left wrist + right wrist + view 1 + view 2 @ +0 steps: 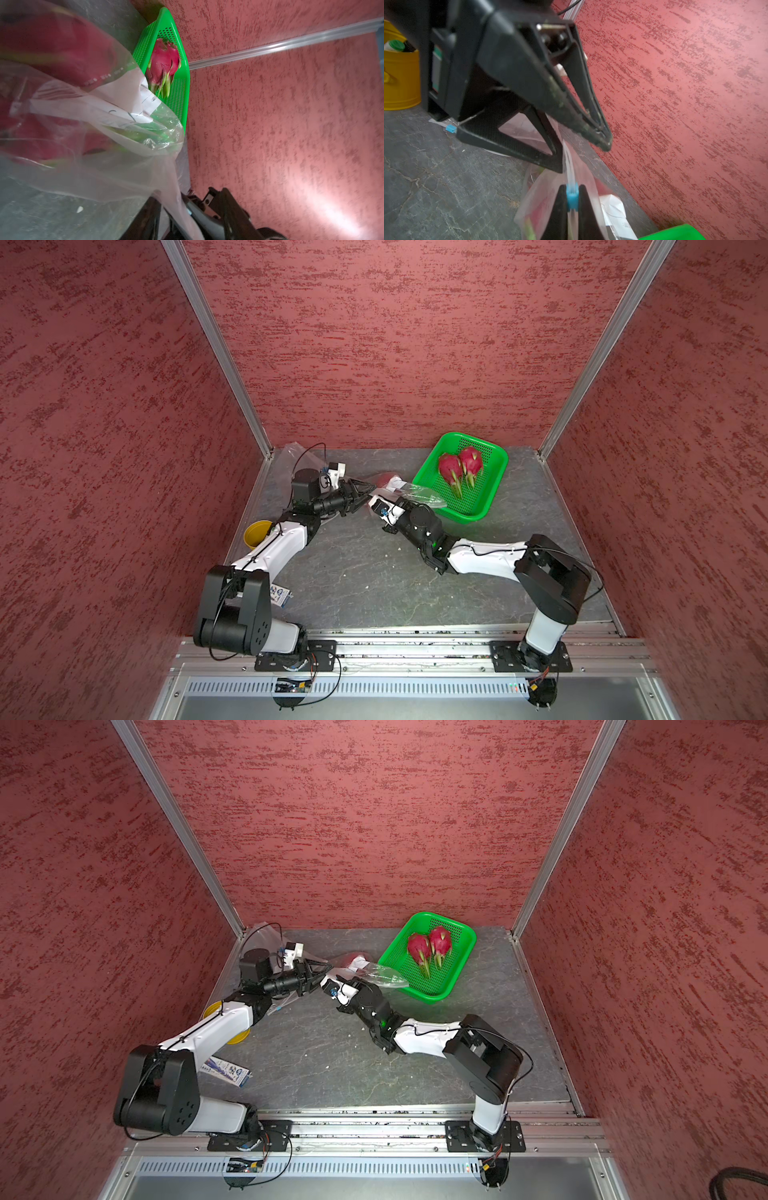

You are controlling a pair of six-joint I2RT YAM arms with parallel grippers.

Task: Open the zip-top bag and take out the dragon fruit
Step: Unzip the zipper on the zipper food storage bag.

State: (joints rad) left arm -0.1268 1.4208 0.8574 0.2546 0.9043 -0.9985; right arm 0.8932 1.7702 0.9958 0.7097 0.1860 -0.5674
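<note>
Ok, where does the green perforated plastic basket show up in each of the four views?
Top view: green perforated plastic basket right of centre, by the back wall.
Top view: same place.
Left wrist: beyond the clear plastic zip-top bag, magenta dragon fruit inside.
Right wrist: only a green corner past the bag.
Shared landmark: that bag, beside the basket in every view.

A robot lab test cell: red textured walls [395, 344], aluminium frame posts [217, 344], grey stone-look tabletop [374, 585], metal mounting rail [415, 649].

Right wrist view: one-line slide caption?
Right gripper pinches the blue zip slider of the zip-top bag between its jaws; left gripper, jaws apart, just beyond it.
</note>
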